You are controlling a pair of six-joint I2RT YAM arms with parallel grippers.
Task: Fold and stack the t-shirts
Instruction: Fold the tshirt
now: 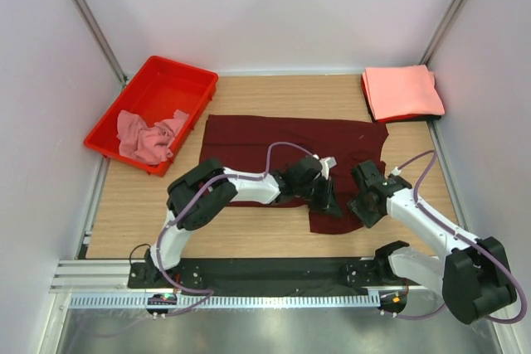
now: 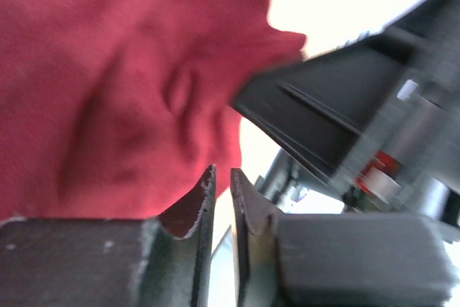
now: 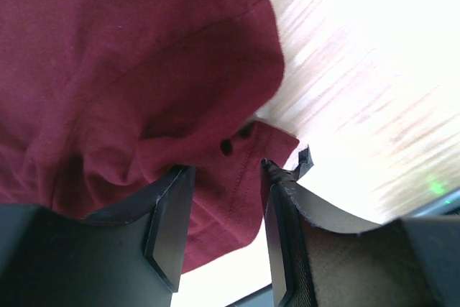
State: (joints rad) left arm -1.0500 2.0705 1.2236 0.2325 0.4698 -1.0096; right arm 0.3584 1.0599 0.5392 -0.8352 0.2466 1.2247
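Note:
A dark maroon t-shirt (image 1: 274, 134) lies spread across the middle of the table, with a flap hanging toward the near edge. My left gripper (image 1: 330, 203) sits on that flap. In the left wrist view its gripper (image 2: 221, 170) has the fingers almost together with only a thin bright gap, and the maroon cloth (image 2: 108, 70) lies beside the left finger, not between them. My right gripper (image 1: 365, 209) is at the flap's right edge. In the right wrist view it (image 3: 226, 169) is open, with the shirt's stitched hem (image 3: 237, 177) between its fingers. A folded salmon-pink t-shirt (image 1: 404, 91) lies at the back right.
A red plastic tray (image 1: 178, 76) stands at the back left and holds a crumpled dusty-pink t-shirt (image 1: 145, 137). White walls close in the table on three sides. The right arm's body (image 2: 374, 106) shows close by in the left wrist view.

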